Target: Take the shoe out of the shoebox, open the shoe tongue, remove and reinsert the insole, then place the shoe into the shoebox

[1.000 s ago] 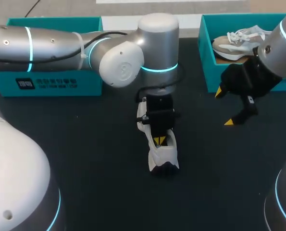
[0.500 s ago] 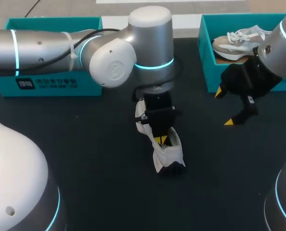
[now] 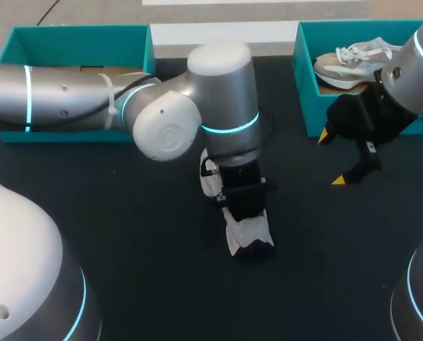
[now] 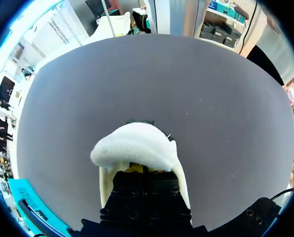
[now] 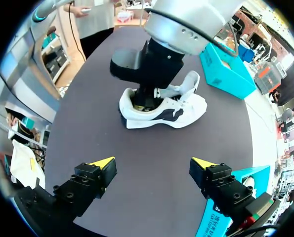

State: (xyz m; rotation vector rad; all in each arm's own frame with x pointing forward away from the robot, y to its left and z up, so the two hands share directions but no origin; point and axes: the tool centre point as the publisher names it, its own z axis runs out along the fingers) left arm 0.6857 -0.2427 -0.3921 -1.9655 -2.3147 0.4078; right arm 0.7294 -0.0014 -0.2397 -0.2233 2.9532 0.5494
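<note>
Sunk into the white shoe [image 3: 248, 229] at mid-tabletop [image 3: 126, 213] with the left gripper [image 4: 139, 169]; cannot tell whether clamped on the insole or loose, all hidden inside. Could drag or tip the whole shoe on pulling, with nothing pinning it down. Waiting nearby with the right gripper [image 5: 153, 164], fingers spread apart, empty.

Left pincer [image 4: 137, 169] sunk in the white shoe [image 3: 248, 231], its end mostly hidden, that shoe's middle under the left arm [image 3: 222, 92], second shoe [image 3: 353, 60] partly behind the right arm [image 3: 417, 78]
</note>
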